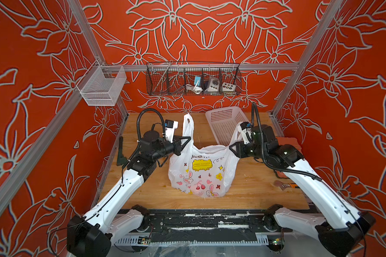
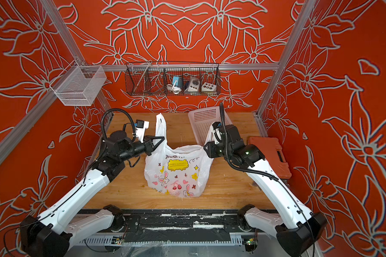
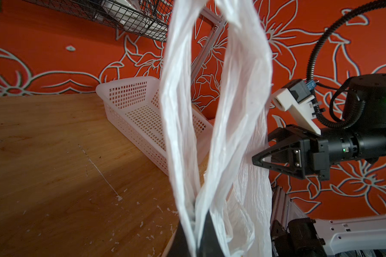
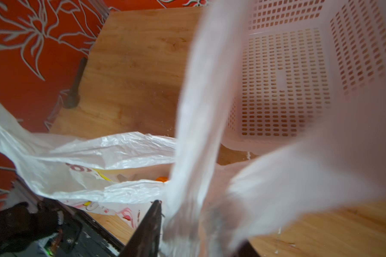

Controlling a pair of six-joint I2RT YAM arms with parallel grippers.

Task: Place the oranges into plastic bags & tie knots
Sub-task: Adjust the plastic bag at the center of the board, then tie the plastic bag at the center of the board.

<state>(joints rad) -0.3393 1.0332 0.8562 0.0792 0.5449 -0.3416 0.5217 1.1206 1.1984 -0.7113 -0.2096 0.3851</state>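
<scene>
I find the plastic bag (image 1: 201,171) standing mid-desk (image 1: 152,195), its two handles held apart. The left gripper (image 1: 187,140) is clenched on one loop handle (image 1: 187,124), which rises upright. The right gripper (image 1: 231,147) straddles the other handle; I cannot tell whether it pinches. One orange (image 4: 162,179) shows inside the bag. A white basket (image 1: 223,124) lies behind.

A: Table (image 1: 143,195) surface recorded?
B: Pale wood, scratched and flecked with white chips.
A: Items lying on it?
B: A printed white plastic bag (image 1: 201,178) is set mid-table. A white perforated basket (image 1: 223,124) is noted behind it, toward the far right. An orange-red case (image 2: 270,155) is laid along the right edge. A dark clamp-like piece (image 1: 120,153) is seen at the left edge.
</scene>
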